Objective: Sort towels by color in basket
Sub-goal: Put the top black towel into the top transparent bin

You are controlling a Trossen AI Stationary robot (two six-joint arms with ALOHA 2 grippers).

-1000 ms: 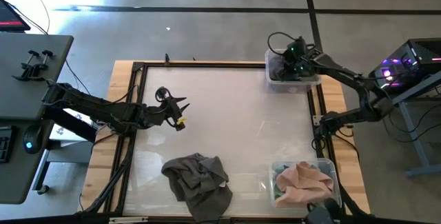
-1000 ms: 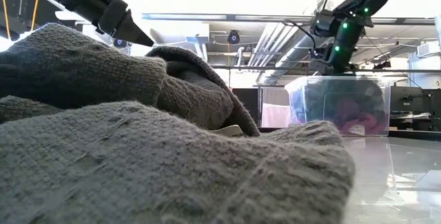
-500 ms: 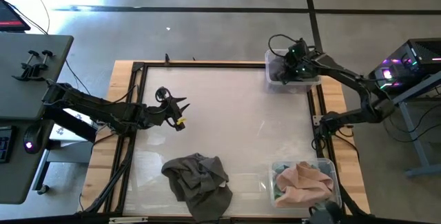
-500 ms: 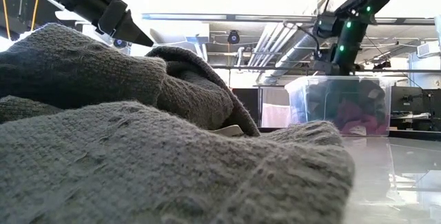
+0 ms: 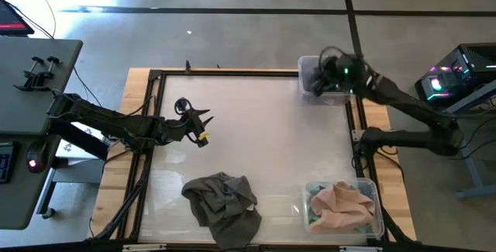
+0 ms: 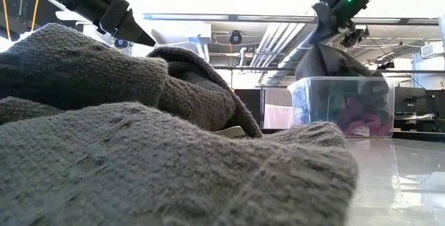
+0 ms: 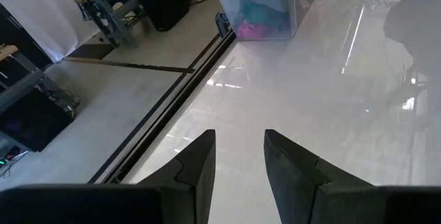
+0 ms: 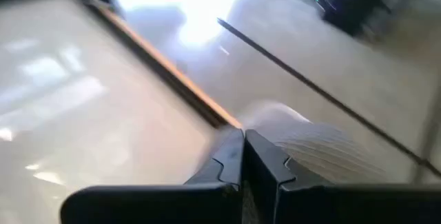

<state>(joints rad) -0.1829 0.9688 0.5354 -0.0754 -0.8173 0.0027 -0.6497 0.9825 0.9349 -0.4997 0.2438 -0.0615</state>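
Two claws are seen: the right claw (image 6: 325,19) is clenched on a dark grey towel (image 6: 334,60), held above the far clear bin (image 5: 310,89). The left claw (image 5: 203,126), parted and empty, is held over the bench (image 5: 256,136). Grey towels (image 5: 223,205) are heaped near the peach-filled bin (image 5: 375,201).

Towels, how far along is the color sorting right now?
Done: the near bin holds a peach-pink towel, and the far bin has magenta cloth. In hand: the right gripper, fingers shut, holds a dark towel above the far bin. Left: the grey heap on the table; the left gripper hovers open, empty.
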